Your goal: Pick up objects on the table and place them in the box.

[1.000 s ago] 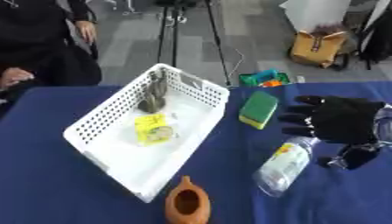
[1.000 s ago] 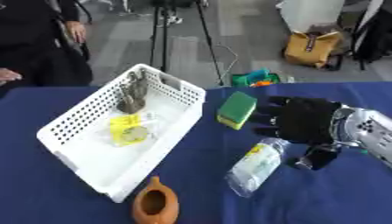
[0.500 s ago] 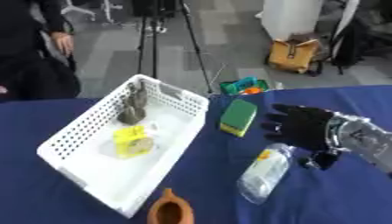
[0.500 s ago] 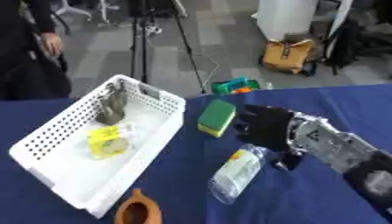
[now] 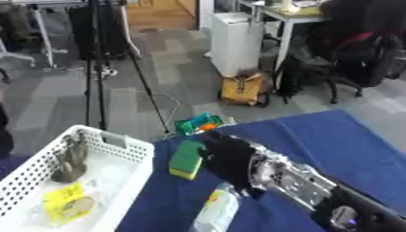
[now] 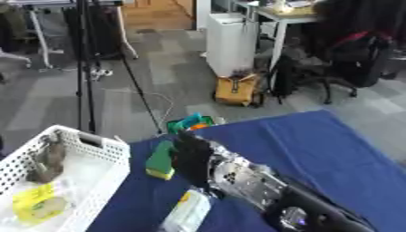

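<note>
White box (image 5: 135, 156), lower left: holds a grey-brown lump (image 5: 70, 159) and a yellow packet (image 5: 67, 205).

Still on the table (image 5: 333, 136): green-yellow sponge (image 5: 187, 159) at centre, clear bottle (image 5: 214, 212) below it.

Right robot hand (image 5: 230, 156) beside the sponge (grip state unclear).

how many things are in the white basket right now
2 that I can make out: a grey-brown object near the far end of the white basket, and a yellow packet nearer the camera. The picture's edge crops the basket, so more may be hidden.
</note>
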Motion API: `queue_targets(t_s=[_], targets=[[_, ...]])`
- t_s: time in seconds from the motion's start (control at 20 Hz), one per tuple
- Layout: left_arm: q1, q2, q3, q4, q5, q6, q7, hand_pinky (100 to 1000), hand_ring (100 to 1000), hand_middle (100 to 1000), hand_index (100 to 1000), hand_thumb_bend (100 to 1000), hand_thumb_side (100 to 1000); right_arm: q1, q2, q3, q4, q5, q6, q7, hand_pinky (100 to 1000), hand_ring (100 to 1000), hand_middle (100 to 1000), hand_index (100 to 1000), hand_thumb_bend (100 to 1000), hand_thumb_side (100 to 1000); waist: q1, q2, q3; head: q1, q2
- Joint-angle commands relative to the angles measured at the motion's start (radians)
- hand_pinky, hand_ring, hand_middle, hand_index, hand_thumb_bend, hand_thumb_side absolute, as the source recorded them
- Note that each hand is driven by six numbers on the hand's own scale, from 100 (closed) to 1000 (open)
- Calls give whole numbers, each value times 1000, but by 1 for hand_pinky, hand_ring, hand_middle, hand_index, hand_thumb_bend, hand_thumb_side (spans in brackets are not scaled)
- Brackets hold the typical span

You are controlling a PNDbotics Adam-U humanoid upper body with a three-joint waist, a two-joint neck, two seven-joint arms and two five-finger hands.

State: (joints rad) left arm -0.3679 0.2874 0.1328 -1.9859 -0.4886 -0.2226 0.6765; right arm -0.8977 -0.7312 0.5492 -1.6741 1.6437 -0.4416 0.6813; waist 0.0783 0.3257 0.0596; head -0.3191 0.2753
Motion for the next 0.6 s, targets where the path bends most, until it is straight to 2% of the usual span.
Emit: queue_targets(t_s=[0.05,0.15,0.2,0.3,0.35,0.5,0.6], targets=[[-4,10,6,-14,-3,4,1,749,773,853,797,100,997,-30,7,1,-6,-9,-196,221,1000,1000,1000,1000,388,524,0,-20,-3,16,7],[-3,9,6,-14,-4,5,1,749,773,853,796,100,997,-38,17,7,12,3,-202,225,1000,1000,1000,1000,388,493,1,-21,-4,34,25],[-2,9,6,-14,-4,5,1,749,773,853,796,100,997,-43,22,15,25,17,-210,225,1000,1000,1000,1000,386,485,0,-26,-7,79,70],[0,10,7,-14,-5,6,2,749,773,853,796,100,999,-59,36,30,51,62,-228,226,1000,1000,1000,1000,373,470,-4,-34,-16,154,128],[0,11,8,-14,-6,6,3,749,773,853,796,100,999,-69,44,39,61,92,-236,226,1000,1000,1000,1000,370,468,-6,-38,-21,188,146],[2,13,9,-14,-8,7,5,749,772,853,796,100,1000,-90,60,58,75,162,-261,226,1000,1000,1000,1000,358,455,-15,-46,-33,261,172],[3,15,9,-14,-10,7,6,748,772,853,796,100,1000,-102,67,72,82,208,-283,226,1000,1000,1000,1000,357,453,-22,-51,-39,281,181]])
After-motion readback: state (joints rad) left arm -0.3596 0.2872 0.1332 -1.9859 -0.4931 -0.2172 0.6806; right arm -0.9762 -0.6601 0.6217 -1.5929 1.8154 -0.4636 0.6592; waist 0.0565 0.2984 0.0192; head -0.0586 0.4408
